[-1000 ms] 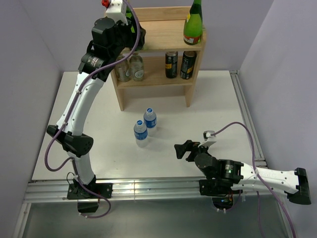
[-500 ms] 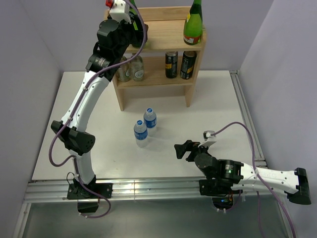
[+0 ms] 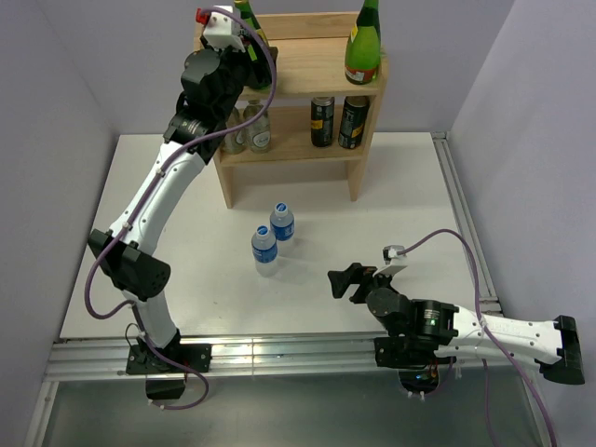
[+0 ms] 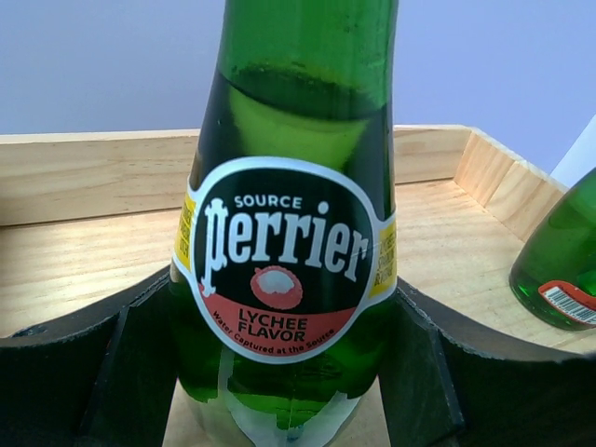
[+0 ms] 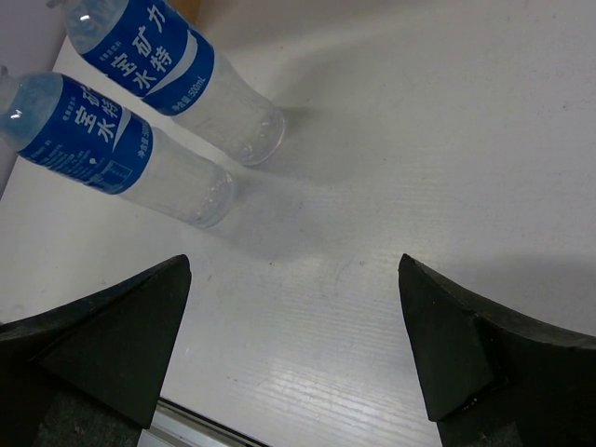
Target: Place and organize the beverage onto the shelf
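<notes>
The left pincer (image 4: 284, 363) is clamped on the upright green glass Perrier bottle (image 4: 289, 251), above the top board of the light wooden shelf (image 4: 84, 251) — setting it down looks straight downward; the right pincer (image 5: 291, 279) gapes apart.

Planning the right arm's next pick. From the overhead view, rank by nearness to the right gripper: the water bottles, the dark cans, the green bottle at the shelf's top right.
From the right gripper:
1. Water bottles, mid-table, left of it; the two are too close to call.
2. Dark cans, lower tier of the shelf.
3. Green bottle, top board, right end.
</notes>
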